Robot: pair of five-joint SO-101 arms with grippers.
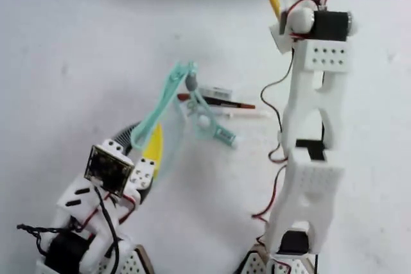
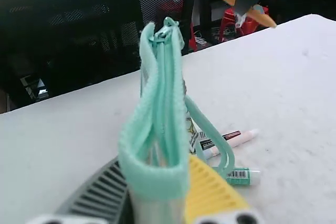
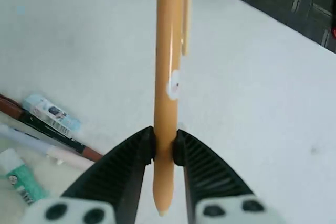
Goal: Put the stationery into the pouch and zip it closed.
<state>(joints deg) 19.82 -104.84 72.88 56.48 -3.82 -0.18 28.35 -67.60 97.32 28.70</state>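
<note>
Found the left gripper [image 2: 157,200] clamped shut on one end of the mint pouch [image 2: 160,129], holding it clear of the desk [image 1: 77,49] with the zipper edge rising away from the wrist. Judged this hold as meant to present the pouch mouth to the other arm; could not confirm the extent of the zipper's opening from any view. Found the right gripper [image 3: 164,142] closed firmly on an orange pen [image 3: 167,51], pinching it near one end and carrying it high above the far side of the desk, well apart from the pouch. Judged the grip near the end as leaving the long free length available for feeding into the mouth. Noted other stationery lying close together on the desk just beyond the raised pouch: an eraser [image 1: 215,92], a brown pencil [image 1: 226,102], a white pen [image 1: 247,113] and a small green item [image 2: 241,176]. Assessed the task as at an early stage, with loading not yet done and zipping outstanding. Flagged one risk: a soft pouch held by a single end, likely to sag or swing under contact with the pen tip, calling for a slow, well-aligned approach.
</note>
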